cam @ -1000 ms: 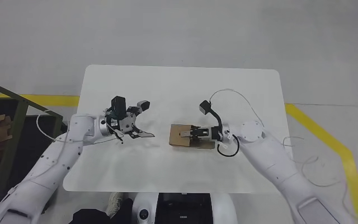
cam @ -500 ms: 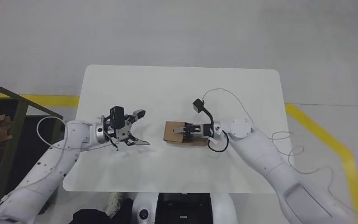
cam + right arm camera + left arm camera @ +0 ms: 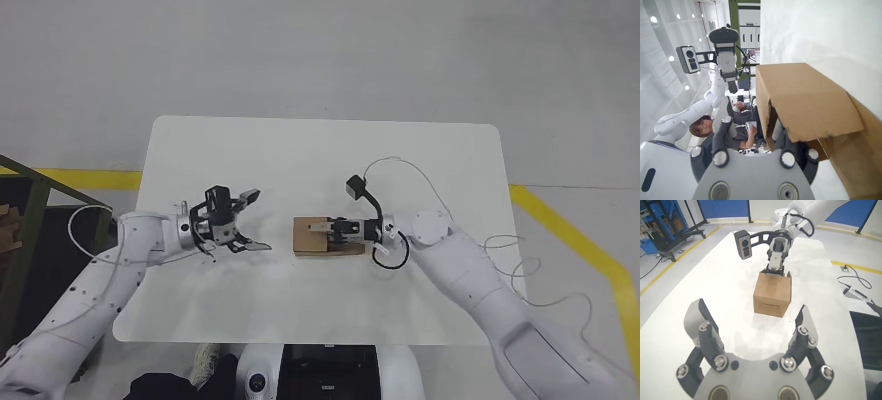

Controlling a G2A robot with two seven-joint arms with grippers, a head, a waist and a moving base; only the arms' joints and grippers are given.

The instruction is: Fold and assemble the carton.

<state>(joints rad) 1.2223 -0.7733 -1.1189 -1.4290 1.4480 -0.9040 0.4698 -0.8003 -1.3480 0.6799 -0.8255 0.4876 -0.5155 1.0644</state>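
A brown carton (image 3: 312,238) lies on its side near the middle of the white table (image 3: 320,150), its closed end with a slot facing my left gripper (image 3: 772,291). My left gripper (image 3: 752,310) hovers open a short way to the carton's left (image 3: 258,220), nothing between its fingers. My right gripper (image 3: 336,228) is at the carton's open, torn-edged end (image 3: 800,91). One of its fingers (image 3: 728,113) stays outside a carton wall with a visible gap, while the other goes inside, mostly hidden. The right gripper (image 3: 775,272) stands open astride that wall.
A thin white cable (image 3: 400,165) loops from my right wrist over the table's back right. A green rack (image 3: 20,200) stands beyond the table's left edge. Bare tabletop lies behind and in front of the carton.
My right gripper and the carton have shifted a little to the left together. My left gripper has come down slightly and turned at the wrist, staying open.
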